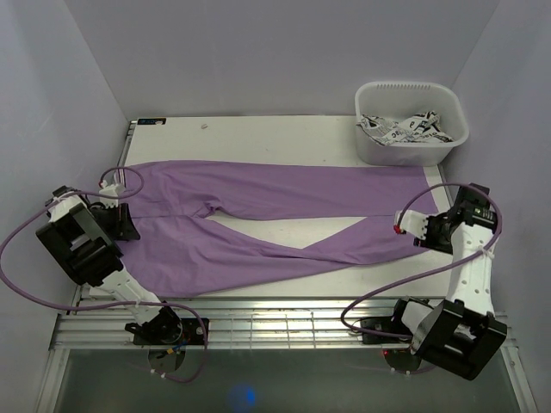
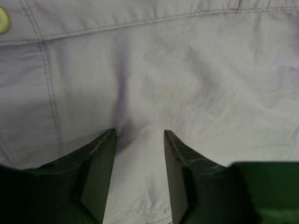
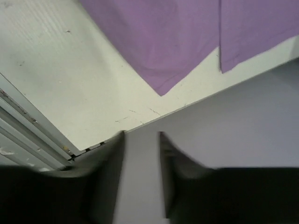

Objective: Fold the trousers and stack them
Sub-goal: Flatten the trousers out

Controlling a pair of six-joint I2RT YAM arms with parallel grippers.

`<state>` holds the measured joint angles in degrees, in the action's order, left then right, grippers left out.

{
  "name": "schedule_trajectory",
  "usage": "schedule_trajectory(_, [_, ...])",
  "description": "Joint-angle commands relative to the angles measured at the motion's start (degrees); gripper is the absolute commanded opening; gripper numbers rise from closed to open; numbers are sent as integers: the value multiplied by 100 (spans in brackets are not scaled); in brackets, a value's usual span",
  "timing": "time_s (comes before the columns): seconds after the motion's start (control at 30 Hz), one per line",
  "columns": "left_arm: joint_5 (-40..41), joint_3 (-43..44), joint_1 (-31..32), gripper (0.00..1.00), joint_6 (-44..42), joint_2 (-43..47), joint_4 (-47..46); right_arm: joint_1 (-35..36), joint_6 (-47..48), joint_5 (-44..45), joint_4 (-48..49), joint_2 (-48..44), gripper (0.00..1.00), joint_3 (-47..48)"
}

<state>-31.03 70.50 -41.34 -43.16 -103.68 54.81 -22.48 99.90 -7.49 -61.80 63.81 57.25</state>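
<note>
**Left fingers on the waist, right fingers off the leg ends**

The left fingers (image 2: 100,158) stand apart and press down on the trousers (image 2: 196,74). Lilac fabric fills the gap between them, and a soft crease rises just ahead of the tips. The cloth is not pinched tight. A stitched waistband (image 2: 140,21) runs across just beyond the tips, with a pale button (image 2: 2,19) at its left end.

The right fingers (image 3: 110,163) are blurred in the wrist view. They sit only a little apart, with nothing between them and no contact with the fabric. They hang over the right edge of the tabletop (image 3: 70,70), where it meets the enclosure wall (image 3: 243,121). The pointed hem corner (image 3: 161,91) of one leg lies near them on the tabletop, and the end of the second leg lies beside it.

From above, the trousers (image 1: 258,194) lie flat and unfolded across nearly the whole tabletop (image 1: 258,133). The waist is at the left by the left arm, and the two legs run rightward in a narrow V. The far leg reaches toward the right edge. The near leg ends by the right arm.

A white tub (image 1: 411,86) stands at the far right corner, just beyond the far leg. It holds a black-and-white patterned cloth (image 1: 405,129).
</note>
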Motion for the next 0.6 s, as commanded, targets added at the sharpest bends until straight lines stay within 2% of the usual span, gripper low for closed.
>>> schedule_trajectory(0.0, [-263,-89,12,57,-220,322,-67,-28,363,396,455,-387,52,-1047])
schedule_trajectory(0.03, [-281,-28,12,59,-211,235,38,-28,390,414,780,-404,70,-1276])
schedule_trajectory(0.07, [-333,16,12,62,-219,191,100,-28,468,423,1340,-361,93,-1600])
schedule_trajectory(0.1, [-334,51,12,63,-220,173,144,-20,513,432,1555,-274,90,-1708])
schedule_trajectory(0.37, [-203,26,12,66,-220,357,162,-20,127,-165,3181,1212,90,-1744])
schedule_trajectory(0.53, [43,-133,-14,66,-307,550,66,51,205,-350,4034,1607,100,-2051])
schedule_trajectory(0.57, [61,-142,-14,65,-299,559,57,59,310,-324,4044,1678,92,-2095])
